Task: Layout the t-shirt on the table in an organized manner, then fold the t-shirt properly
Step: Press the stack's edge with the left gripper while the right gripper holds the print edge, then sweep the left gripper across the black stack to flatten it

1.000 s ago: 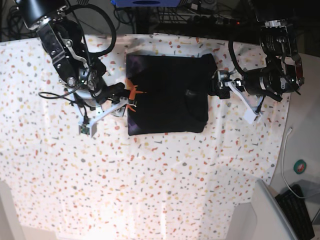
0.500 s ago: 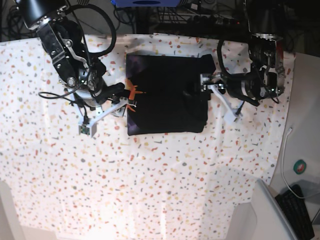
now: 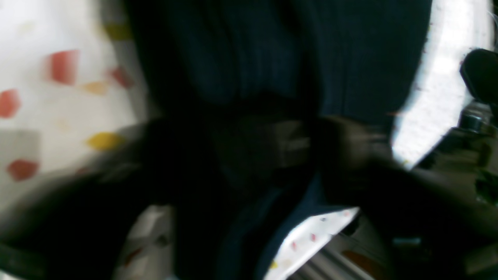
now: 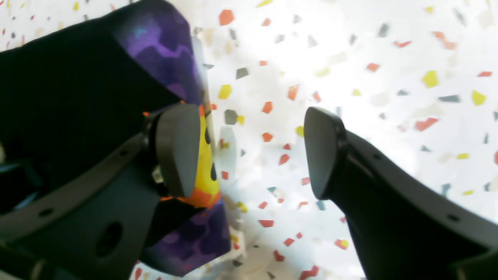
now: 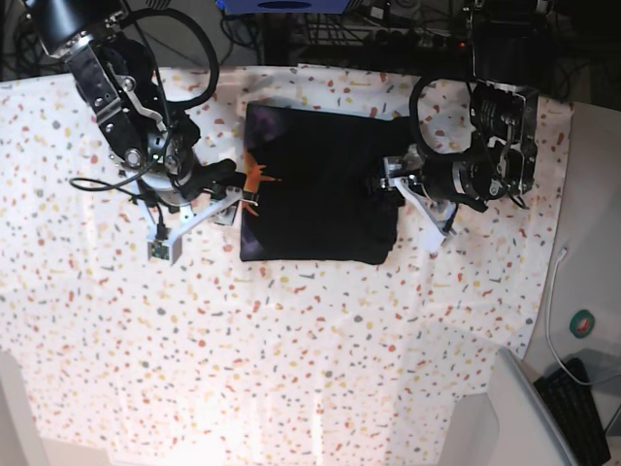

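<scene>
The black t-shirt (image 5: 320,184) lies folded into a rectangle on the speckled table (image 5: 291,340). My left gripper (image 5: 381,184) sits on the shirt's right edge. The left wrist view is blurred and filled with dark fabric (image 3: 350,58), so the jaws' state does not show. My right gripper (image 5: 245,197) is at the shirt's left edge, by the orange print. In the right wrist view it (image 4: 249,151) stands open. One finger (image 4: 177,149) is over the purple-and-orange printed edge (image 4: 163,66), and the other (image 4: 323,153) is over bare table.
A plain grey side surface (image 5: 592,243) borders the table on the right, with a thin cable (image 5: 551,320), a round green object (image 5: 584,323) and a keyboard (image 5: 582,408). Dark cables and equipment (image 5: 388,29) line the far edge.
My left arm has moved leftward from beside the shirt onto its right edge, and that edge has shifted slightly left. The right arm has barely moved.
</scene>
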`<state>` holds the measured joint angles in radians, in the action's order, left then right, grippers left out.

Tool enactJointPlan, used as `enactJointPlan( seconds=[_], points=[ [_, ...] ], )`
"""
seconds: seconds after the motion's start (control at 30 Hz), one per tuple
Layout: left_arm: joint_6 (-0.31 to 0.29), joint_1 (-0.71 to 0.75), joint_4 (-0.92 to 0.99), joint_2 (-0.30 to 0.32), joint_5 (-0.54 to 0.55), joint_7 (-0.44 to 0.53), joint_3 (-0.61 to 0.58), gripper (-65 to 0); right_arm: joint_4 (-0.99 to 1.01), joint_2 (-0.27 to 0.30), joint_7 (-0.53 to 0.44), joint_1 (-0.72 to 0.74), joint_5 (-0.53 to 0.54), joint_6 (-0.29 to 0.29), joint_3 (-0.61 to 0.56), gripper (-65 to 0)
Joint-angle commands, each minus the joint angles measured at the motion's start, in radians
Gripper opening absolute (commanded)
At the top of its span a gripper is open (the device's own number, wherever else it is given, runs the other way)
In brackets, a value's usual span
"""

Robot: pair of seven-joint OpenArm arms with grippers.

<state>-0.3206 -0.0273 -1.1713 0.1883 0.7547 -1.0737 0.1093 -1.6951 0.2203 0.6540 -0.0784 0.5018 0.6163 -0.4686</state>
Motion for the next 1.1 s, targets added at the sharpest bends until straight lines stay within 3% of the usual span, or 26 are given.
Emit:
enactJointPlan(
  seconds=[0.0,0.03,0.07,0.17,0.37,0.5,0.7,1.07],
  points=[
    [0.005,0.005,0.000,0.004,-0.024,-0.036,-0.004,-47.6,-0.016,0.003,-0.018,0.010,-0.004,-0.003,0.006,-25.7],
    [0.005,-0.006,0.000,0.006,-0.025,-0.040,-0.006,-61.1,-0.016,0.004,-0.018,0.010,-0.004,-0.003,0.006,-25.7],
    [0.007,-0.021,0.001,0.009,-0.030,-0.041,-0.006,-65.0,-0.016,0.004,-0.018,0.010,-0.004,-0.003,0.006,-25.8],
    [0.007,-0.082,0.000,0.053,-0.126,-0.043,-0.116,-65.0,-0.020,0.023,-0.018,0.010,-0.004,-0.003,0.026,-25.8],
    [0.001,-0.245,-0.051,0.176,-0.366,-0.032,-0.624,-65.0,-0.023,0.032,-0.018,-0.007,-0.004,-0.003,0.159,-25.8],
    [0.001,-0.345,-0.088,0.181,-0.545,-0.026,-0.836,-65.0,-0.015,0.032,-0.018,-0.027,-0.004,-0.003,0.247,-25.8],
    [-0.001,-0.425,-0.078,0.098,-0.740,0.123,-1.043,-65.0,-0.016,0.034,-0.018,-0.070,-0.004,-0.003,0.334,-25.8],
    [-0.001,-0.449,0.029,-0.062,-0.756,0.137,-1.060,-65.0,-0.016,0.057,-0.018,-0.103,-0.004,-0.003,0.367,-25.7]
  ],
)
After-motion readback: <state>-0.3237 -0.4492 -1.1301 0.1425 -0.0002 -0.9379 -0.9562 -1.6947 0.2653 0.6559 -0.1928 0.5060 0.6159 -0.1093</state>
